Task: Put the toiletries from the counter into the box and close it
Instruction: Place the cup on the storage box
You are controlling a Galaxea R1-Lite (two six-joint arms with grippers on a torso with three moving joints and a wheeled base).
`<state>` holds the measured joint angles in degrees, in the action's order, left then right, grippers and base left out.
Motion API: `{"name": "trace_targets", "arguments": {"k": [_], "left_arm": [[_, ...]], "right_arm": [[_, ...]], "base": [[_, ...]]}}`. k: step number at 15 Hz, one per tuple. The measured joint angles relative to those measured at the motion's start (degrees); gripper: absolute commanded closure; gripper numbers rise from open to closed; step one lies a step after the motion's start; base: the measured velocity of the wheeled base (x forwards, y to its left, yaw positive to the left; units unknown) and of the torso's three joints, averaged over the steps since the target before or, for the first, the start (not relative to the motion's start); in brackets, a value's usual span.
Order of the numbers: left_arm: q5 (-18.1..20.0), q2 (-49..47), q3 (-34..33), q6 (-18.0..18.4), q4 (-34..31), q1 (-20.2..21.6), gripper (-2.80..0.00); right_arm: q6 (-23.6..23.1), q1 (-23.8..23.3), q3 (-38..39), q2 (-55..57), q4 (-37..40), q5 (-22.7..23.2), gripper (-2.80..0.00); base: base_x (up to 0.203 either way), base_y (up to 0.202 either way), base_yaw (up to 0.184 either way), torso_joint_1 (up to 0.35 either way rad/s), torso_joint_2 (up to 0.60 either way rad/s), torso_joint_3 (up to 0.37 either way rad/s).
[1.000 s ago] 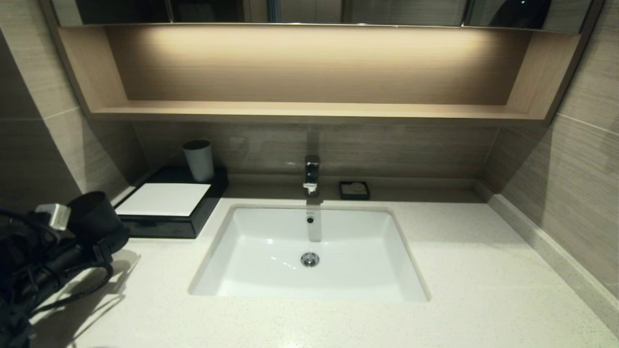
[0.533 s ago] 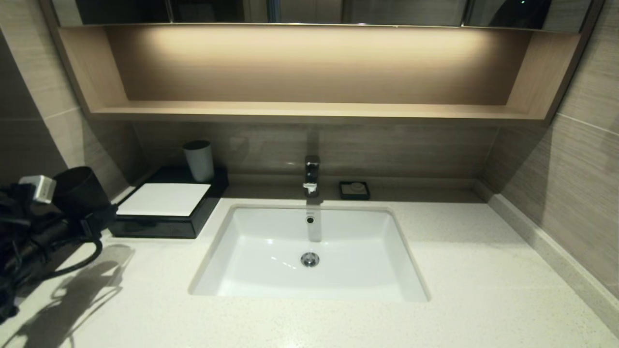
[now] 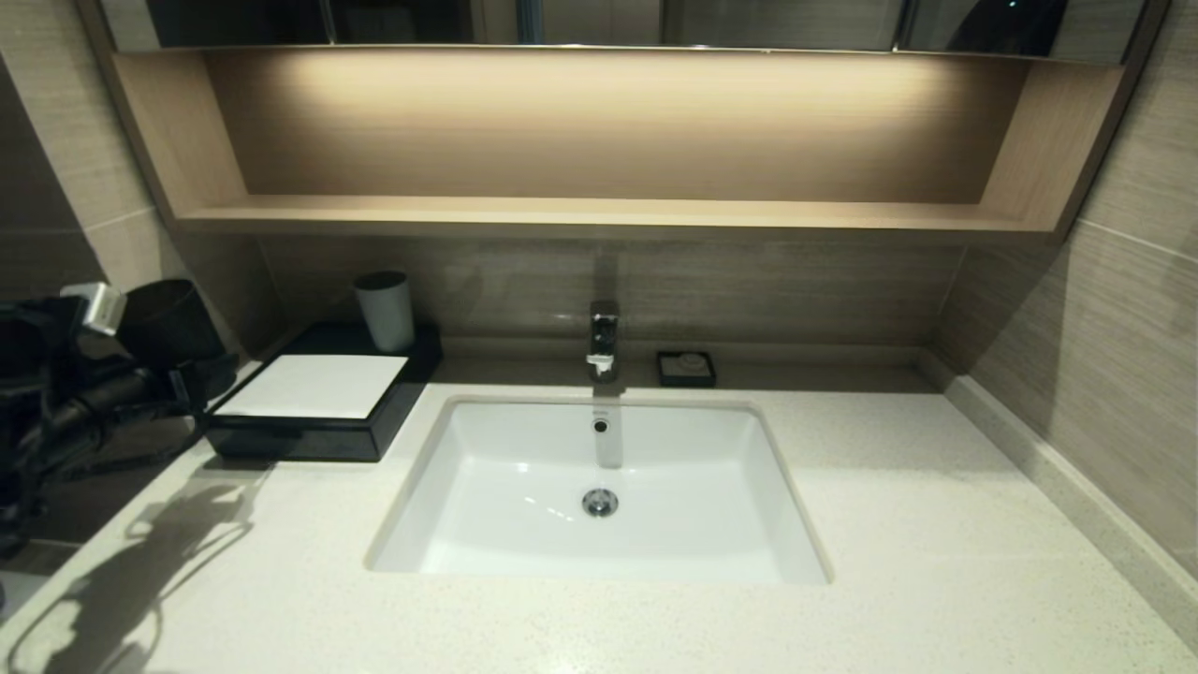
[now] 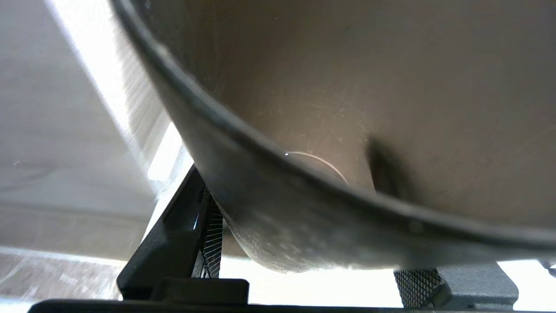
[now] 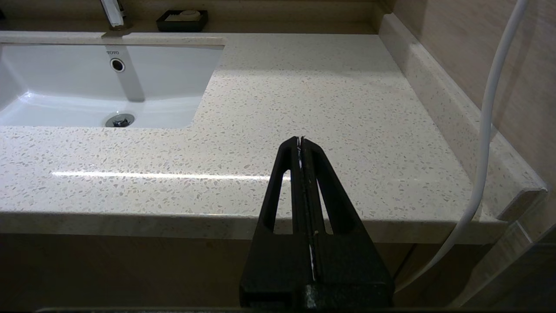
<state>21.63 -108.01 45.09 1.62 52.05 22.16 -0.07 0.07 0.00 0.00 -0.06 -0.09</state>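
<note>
Right now my left gripper [image 3: 164, 360] is clamped around a dark cylindrical cup [image 3: 173, 323], the fingers [image 4: 210, 243] pressed against its wall on either side. I hold it in the air at the far left of the counter [image 3: 898, 524], just left of the box [image 3: 323, 398]. The cup sits tilted, its open mouth turned up and toward my wrist, so my left wrist camera looks straight into its dark brownish inside.

The box lies low and flat at the back left of the counter, beside the sunken basin [image 3: 524, 459]. Its long axis runs from the wall toward me, its dark front face turned toward the counter's front edge, and its white top panel [image 3: 314, 386] faces up. From the head view I cannot tell whether the front tray is fully pushed in. A grey-white tumbler [image 3: 385, 311] stands upright on the box's back right corner.

My right gripper [image 5: 300, 143] hangs at the counter's front edge, right of the basin, fingers pressed together and holding nothing. A small black square dish [image 3: 686, 368] sits by the faucet [image 3: 604, 339].
</note>
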Motion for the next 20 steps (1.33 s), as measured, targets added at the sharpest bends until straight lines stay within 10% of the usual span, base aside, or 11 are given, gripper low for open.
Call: {"name": "trace_targets", "arguments": {"k": [20], "left_arm": [[-4.5, -11.0, 14.8, -0.9, -5.7, -5.4, 0.0]], "right_arm": [[0.0, 0.0, 0.0, 0.0, 0.0, 0.0, 0.0]], "base": [[0.0, 0.0, 0.0, 0.0, 0.0, 0.0]]}}
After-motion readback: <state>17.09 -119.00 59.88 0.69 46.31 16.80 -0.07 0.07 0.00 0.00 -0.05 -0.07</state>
